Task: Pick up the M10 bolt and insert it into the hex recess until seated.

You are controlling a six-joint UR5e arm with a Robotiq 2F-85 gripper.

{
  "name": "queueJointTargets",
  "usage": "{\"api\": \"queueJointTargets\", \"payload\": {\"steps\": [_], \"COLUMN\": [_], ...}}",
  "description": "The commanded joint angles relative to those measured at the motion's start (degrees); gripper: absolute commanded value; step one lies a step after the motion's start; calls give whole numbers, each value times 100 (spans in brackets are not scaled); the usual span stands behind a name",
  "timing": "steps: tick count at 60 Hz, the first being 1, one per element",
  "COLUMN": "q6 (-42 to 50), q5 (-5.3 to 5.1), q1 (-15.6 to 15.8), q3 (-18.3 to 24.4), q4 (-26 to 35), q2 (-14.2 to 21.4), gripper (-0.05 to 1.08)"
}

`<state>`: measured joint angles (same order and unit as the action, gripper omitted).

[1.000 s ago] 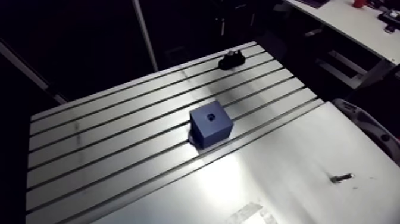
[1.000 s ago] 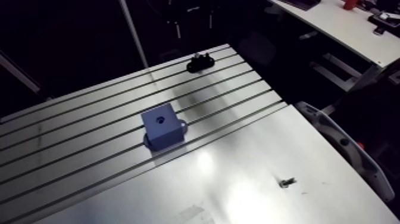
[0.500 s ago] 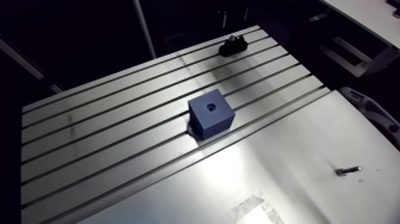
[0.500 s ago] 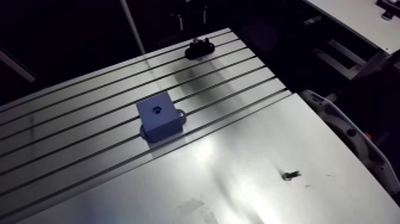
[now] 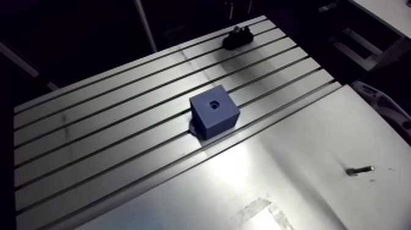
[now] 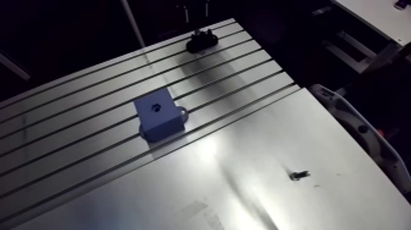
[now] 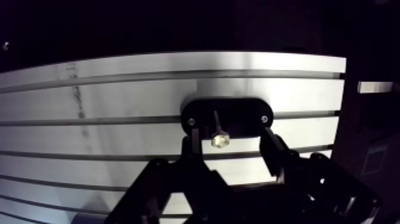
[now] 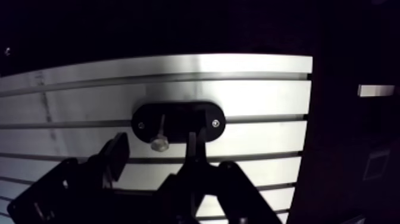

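The worktop point(image 5: 92, 140) is a big grey metal top with long dark slots running across it. On its near right side a smooth metal plate point(image 5: 293, 153) covers the slots.

A blue block point(image 5: 214, 116) sits in the middle of the worktop, just at the far edge of the smooth plate. There is a small dark hole point(image 5: 213, 104) in its top. Nothing is in the hole.

Far back, at the far edge of the worktop, is a black oval holder point(image 5: 237, 39). It is well apart from the blue block. The bolt point(image 7: 219, 140) sticks up out of the middle of this holder, with its shiny six-sided head at the end. The holder has a little screw at each end.

The end effector point(image 7: 231, 143) hangs right over the holder. It is open. Its two black fingers point(image 7: 272, 154) are spread wide, one on each side of the bolt. The bolt head is in the gap between them, closer to one finger, and I can see space on both sides, so it is not being squeezed.

One more small screw point(image 5: 359, 170) lies flat on the smooth plate, near the right side, far from the block and the holder.
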<state>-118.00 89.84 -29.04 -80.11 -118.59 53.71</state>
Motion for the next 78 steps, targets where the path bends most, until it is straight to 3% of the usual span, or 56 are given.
{"api": "queueJointTargets", "payload": {"steps": [1, 78], "q6": [0, -184], "q5": [-90, -85], "q1": [-14, -41], "q3": [17, -120], "q4": [-2, 52], "q2": [-49, -147], "gripper": [42, 47]}}
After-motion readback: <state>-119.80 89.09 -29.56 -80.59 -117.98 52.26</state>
